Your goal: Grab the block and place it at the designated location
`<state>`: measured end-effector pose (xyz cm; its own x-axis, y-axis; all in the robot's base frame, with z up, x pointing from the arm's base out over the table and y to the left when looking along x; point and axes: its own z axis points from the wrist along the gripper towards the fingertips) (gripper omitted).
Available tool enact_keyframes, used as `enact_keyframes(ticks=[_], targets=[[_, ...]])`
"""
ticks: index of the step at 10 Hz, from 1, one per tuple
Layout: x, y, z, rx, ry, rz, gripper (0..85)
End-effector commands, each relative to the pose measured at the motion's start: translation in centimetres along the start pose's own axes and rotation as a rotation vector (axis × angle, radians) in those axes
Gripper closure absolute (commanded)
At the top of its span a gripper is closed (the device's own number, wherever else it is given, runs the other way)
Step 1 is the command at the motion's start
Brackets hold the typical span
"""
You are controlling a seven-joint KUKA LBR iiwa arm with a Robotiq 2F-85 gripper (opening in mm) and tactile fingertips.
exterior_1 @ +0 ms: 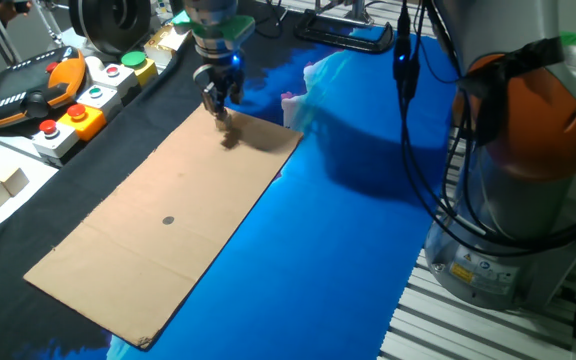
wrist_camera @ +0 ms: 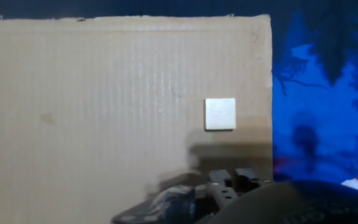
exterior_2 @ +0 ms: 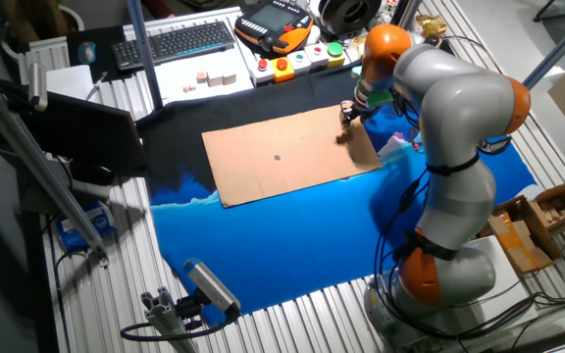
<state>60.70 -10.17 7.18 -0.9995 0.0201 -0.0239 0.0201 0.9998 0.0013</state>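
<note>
A blue cloth (exterior_1: 308,260) covers most of the table, and a flat brown cardboard sheet (exterior_1: 188,210) lies on it, running from near the far side toward the front. No bin or tray holds anything on the sheet; beyond it, at the table's edge, larger whitish cubes (exterior_2: 216,77) sit loose beside a button box (exterior_1: 83,105) and an orange pendant (exterior_1: 28,90).

The cardboard is mostly bare. Its far corner ends at the blue cloth, and in the hand view the sheet's right edge and top edge both run close by the block. The dark grey round spot (exterior_1: 168,221) sits well apart from that corner, toward the middle of the sheet, with open cardboard all around it.

The gripper (exterior_1: 216,103) hangs over the far corner of the sheet, fingers pointing down. Its jaws are partly open.

The block (wrist_camera: 220,114) lies flat on the cardboard near the right edge, a small pale beige square face, plain and unmarked, apart from the fingers.
</note>
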Motion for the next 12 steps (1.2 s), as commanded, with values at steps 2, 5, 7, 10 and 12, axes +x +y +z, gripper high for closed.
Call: enact_keyframes(ticks=[2,5,7,10,12], targets=[[-0.6,0.0,0.9,-0.009,-0.007,-0.01,25.0],[-1.2,-0.3,1.9,-0.015,-0.012,-0.034,25.0],[-1.3,-0.1,2.1,-0.012,-0.012,-0.039,25.0],[-1.4,-0.1,2.6,-0.01,-0.012,-0.042,27.3],[-1.4,-0.1,2.7,-0.005,-0.013,-0.047,31.3]])
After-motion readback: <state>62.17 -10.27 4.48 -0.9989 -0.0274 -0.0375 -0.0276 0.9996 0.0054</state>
